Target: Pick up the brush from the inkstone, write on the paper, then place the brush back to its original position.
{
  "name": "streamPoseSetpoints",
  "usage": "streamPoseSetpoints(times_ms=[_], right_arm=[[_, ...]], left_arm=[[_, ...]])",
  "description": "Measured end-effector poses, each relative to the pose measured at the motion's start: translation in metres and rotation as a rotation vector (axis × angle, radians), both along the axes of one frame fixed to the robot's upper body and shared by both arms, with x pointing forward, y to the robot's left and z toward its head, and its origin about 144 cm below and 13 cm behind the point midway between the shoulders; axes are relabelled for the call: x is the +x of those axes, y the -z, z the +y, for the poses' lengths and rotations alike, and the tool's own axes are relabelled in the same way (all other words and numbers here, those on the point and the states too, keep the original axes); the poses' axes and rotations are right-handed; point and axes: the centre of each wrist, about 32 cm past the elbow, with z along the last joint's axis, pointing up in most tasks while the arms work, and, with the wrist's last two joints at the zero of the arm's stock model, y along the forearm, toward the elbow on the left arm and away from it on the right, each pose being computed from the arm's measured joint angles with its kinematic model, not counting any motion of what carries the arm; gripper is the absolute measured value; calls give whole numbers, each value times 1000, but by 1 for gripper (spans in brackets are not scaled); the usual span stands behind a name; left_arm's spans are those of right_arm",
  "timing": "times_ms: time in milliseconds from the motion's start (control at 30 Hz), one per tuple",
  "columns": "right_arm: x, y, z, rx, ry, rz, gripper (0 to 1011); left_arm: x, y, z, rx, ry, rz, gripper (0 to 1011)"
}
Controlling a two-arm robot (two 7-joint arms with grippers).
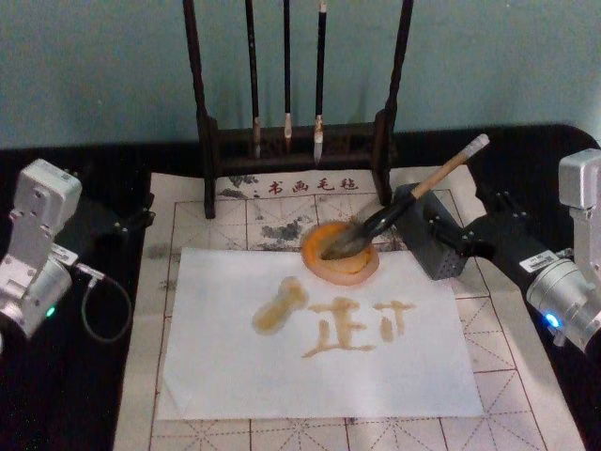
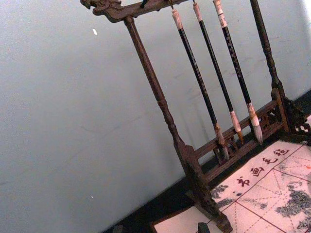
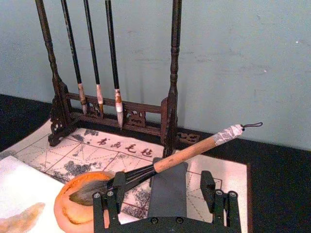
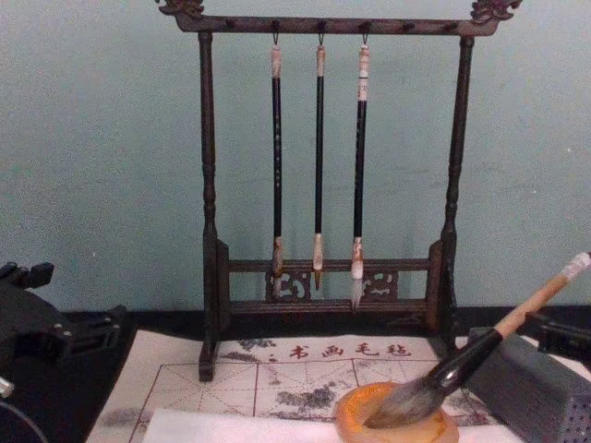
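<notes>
Nearest: the paper (image 1: 235,376), white, laid on the felt mat (image 1: 526,376), already bearing tan wet strokes across its middle. Judged from that, writing done, and the brush seemingly returned.

Just past the paper's far edge: the inkstone (image 1: 311,252), orange-rimmed, overlapping that edge. In it, the bristles of the brush (image 1: 413,193). Long axis running from the dish up, back and toward the robot's right; the tan handle crossing over the grey block (image 1: 437,252), taped end highest and farthest out.

Beside that block, on the right: the right gripper (image 1: 474,230), plainly the nearer of the two. In its wrist view, fingers (image 3: 107,206) spread wide, either side of the block, gripping nothing; black ferrule passing just above one finger, probably clear of it, though contact hard to rule out from this angle. Handle pointing toward this gripper, so any further touch would fall to the right arm, closing across the shaft rather than along it.

Well apart on the far left: the left gripper (image 1: 127,221), parked off the mat; its fingers spread wide.

Farthest: the dark wooden rack (image 4: 208,185) with three slim black-handled brushes (image 4: 319,157) hanging, against the pale wall.
</notes>
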Motion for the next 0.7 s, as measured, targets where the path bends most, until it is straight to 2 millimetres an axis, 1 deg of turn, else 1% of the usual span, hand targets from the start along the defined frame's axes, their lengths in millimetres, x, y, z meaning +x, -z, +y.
streamPoseSetpoints(times_ms=[700], right_arm=[[0,-1,0,12,2,7,1000]], left_arm=[[0,0,0,0,0,0,1001]])
